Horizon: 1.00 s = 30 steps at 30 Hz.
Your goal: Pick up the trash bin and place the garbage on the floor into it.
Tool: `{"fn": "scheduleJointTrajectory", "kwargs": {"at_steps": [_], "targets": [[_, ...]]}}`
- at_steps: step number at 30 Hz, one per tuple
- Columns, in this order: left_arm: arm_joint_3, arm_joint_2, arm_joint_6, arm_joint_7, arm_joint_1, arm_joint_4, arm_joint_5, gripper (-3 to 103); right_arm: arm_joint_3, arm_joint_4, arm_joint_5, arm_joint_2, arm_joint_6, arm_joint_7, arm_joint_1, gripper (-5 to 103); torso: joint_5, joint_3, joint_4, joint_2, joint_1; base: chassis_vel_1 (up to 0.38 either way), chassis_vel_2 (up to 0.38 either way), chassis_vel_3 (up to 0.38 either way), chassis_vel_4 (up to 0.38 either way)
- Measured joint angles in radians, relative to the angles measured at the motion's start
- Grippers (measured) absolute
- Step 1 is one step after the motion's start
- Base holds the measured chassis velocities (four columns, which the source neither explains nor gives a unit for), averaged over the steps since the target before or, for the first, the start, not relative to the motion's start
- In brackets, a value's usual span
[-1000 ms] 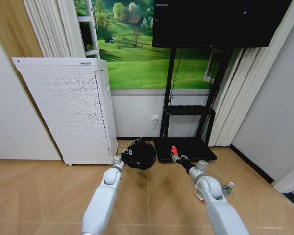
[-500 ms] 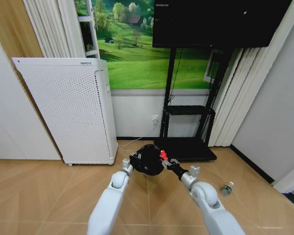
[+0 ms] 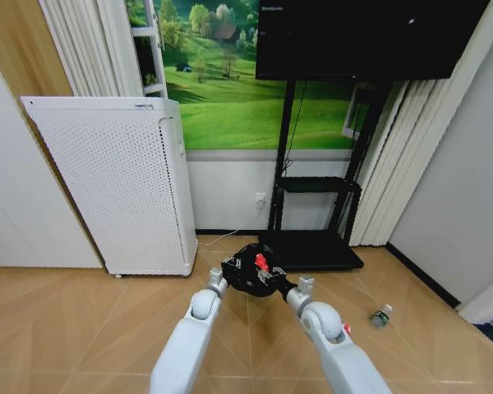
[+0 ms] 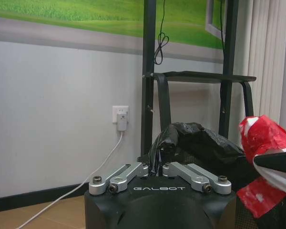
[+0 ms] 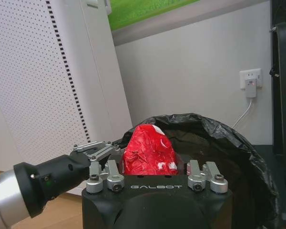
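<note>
My left gripper (image 3: 228,268) is shut on the rim of the trash bin (image 3: 243,254), a small black basket with a dark liner, and holds it off the floor. The left wrist view shows this gripper (image 4: 155,167) pinching the crumpled liner (image 4: 200,143). My right gripper (image 3: 264,268) is letting go of a red-and-white wrapper (image 3: 261,262), one piece of the garbage, over the bin's mouth. In the right wrist view the wrapper (image 5: 150,151) sits between the fingers above the open bin (image 5: 229,143). A clear-green bottle (image 3: 381,316) and a small red scrap (image 3: 346,328) lie on the floor to the right.
A tall white perforated appliance (image 3: 115,180) stands at the left against the wall. A black TV stand (image 3: 312,246) with a flat base is straight behind the bin, and a white cable (image 4: 102,162) runs from a wall socket. Open wooden floor lies in front.
My right gripper has carried the red wrapper leftward, from beside the bin to over its mouth. The left arm has shifted the bin a little to the right.
</note>
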Motion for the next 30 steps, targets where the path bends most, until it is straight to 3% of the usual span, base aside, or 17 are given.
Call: {"fn": "scheduleJointTrajectory", "kwargs": {"at_steps": [2,5,7,9,11,16,25,30], "targets": [[-0.002,-0.004,-0.001,0.001,0.0,0.002,0.001,7,-0.015,-0.001,-0.001,0.0,-0.001,0.011,0.0,71,0.0,0.0,0.0,0.0,0.0,0.0,0.0,0.0,0.0],[-0.002,-0.008,-0.001,0.002,0.0,0.003,0.001,7,-0.025,-0.007,-0.002,0.001,-0.001,0.025,0.004,77,0.0,0.0,-0.0001,0.0,0.0,0.0,0.0,0.0,0.0],[-0.002,-0.01,-0.001,0.003,0.0,0.002,0.001,7,-0.03,-0.014,-0.003,0.001,-0.001,0.031,0.011,88,0.0,0.0,-0.0001,0.0,0.0,0.0,0.0,0.0,0.0],[-0.002,-0.01,-0.001,0.003,0.0,0.001,0.001,7,-0.031,-0.015,-0.003,0.001,-0.001,0.031,0.011,88,-0.0001,0.0,-0.0001,0.0,0.0,0.0,0.0,0.0,0.0],[-0.002,-0.01,-0.001,0.003,0.001,-0.002,0.0,7,-0.031,-0.017,-0.004,0.001,-0.001,0.031,0.013,97,0.0,0.0,-0.0001,0.0,0.0,0.0,0.0,0.0,0.0],[-0.007,-0.005,-0.001,0.003,0.009,-0.012,-0.002,7,-0.029,-0.028,-0.004,0.005,0.003,0.051,0.021,100,0.0,0.0,-0.0001,0.0,0.0,0.0,0.0,0.0,0.0],[-0.057,0.055,0.041,-0.011,0.09,-0.126,-0.025,7,0.071,0.008,0.055,-0.003,-0.003,0.195,0.019,100,-0.0001,0.0,-0.0001,0.0,0.0,0.0,0.0,0.0,0.0],[-0.091,0.098,0.066,-0.016,0.148,-0.209,-0.057,7,0.079,-0.138,0.029,-0.009,0.037,0.218,0.029,100,-0.0002,0.0,-0.0002,0.0,0.0,0.0,0.0,0.0,0.0]]}}
